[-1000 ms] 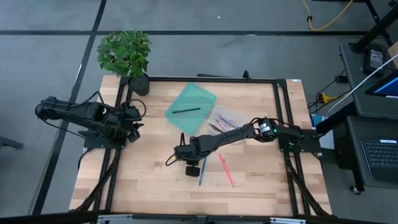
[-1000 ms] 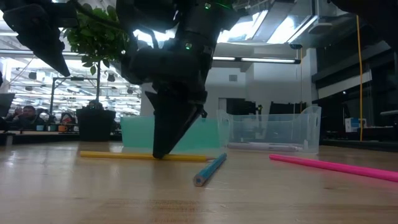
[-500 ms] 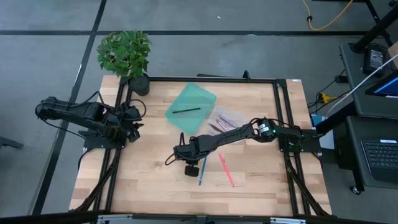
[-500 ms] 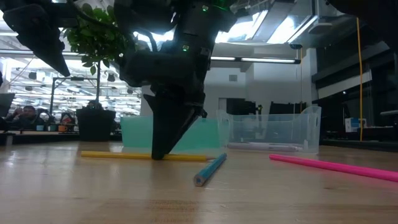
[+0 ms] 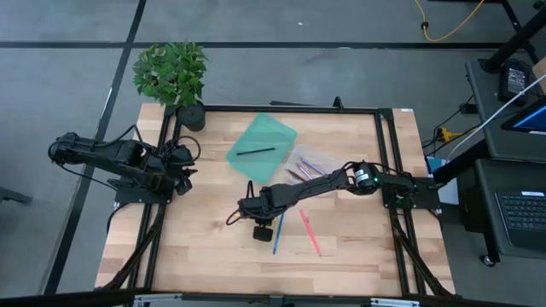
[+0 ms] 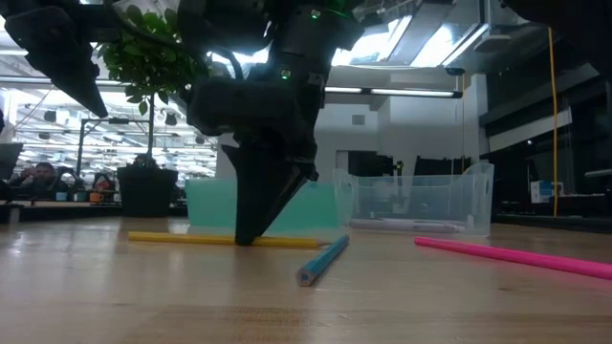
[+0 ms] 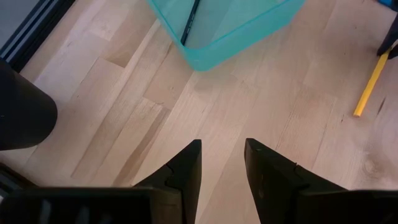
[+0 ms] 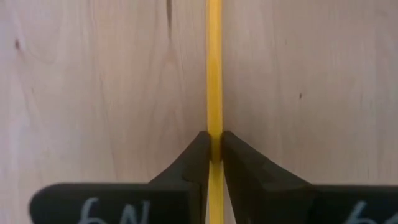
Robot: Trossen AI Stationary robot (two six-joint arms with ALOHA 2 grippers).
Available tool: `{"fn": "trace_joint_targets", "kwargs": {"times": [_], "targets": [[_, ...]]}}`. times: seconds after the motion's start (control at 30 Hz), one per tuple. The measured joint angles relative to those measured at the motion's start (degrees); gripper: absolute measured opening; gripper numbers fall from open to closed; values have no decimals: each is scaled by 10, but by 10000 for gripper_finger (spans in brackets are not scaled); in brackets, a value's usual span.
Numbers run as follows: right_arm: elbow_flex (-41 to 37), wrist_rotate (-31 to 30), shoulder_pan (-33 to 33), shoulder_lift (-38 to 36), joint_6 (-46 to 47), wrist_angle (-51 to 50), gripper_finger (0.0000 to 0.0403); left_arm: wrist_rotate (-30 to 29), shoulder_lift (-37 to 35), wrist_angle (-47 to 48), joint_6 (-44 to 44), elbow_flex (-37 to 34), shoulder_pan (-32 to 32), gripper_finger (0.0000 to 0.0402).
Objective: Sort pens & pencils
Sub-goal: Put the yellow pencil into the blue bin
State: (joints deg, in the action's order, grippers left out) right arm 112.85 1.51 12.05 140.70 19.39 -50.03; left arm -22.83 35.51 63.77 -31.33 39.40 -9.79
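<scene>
A yellow pencil (image 6: 182, 238) lies flat on the wooden table (image 5: 196, 247) near its middle, and my right gripper (image 6: 244, 237) stands over it, pointing down and shut on it. A blue pencil (image 5: 276, 235) and a pink one (image 5: 309, 232) lie just to the right. The teal tray (image 5: 263, 136) holds a black pen (image 5: 256, 151). A clear tray (image 5: 309, 162) holds several more sticks. My left gripper (image 7: 222, 165) waits open at the table's left edge, with nothing between its fingers. My right gripper pinches the yellow pencil at about the middle of its length (image 8: 214, 127), one fingertip (image 8: 200, 152) on each side. The fingers come from above, pointing down, and stand across the pencil. The pencil lies level on the table.
A potted plant (image 5: 175, 77) stands at the table's far left corner. A black metal frame (image 5: 388, 153) runs along the table's sides. Bare wood stretches along the near edge and between the two arms.
My right gripper has come down a little onto the yellow pencil, which still lies on the table.
</scene>
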Motion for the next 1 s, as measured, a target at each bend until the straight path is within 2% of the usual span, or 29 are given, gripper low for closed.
{"fn": "trace_joint_targets", "kwargs": {"times": [0.33, 0.63, 1.0], "targets": [[2, 37, -5, 0, -1, -7, 52, 0, 0, 0, 0, 0, 0, 115], [30, 43, -6, 7, -2, -42, 52, 0, 0, 0, 0, 0, 0, 115], [34, 48, -5, 7, -3, -60, 21, 0, 0, 0, 0, 0, 0, 115]]}}
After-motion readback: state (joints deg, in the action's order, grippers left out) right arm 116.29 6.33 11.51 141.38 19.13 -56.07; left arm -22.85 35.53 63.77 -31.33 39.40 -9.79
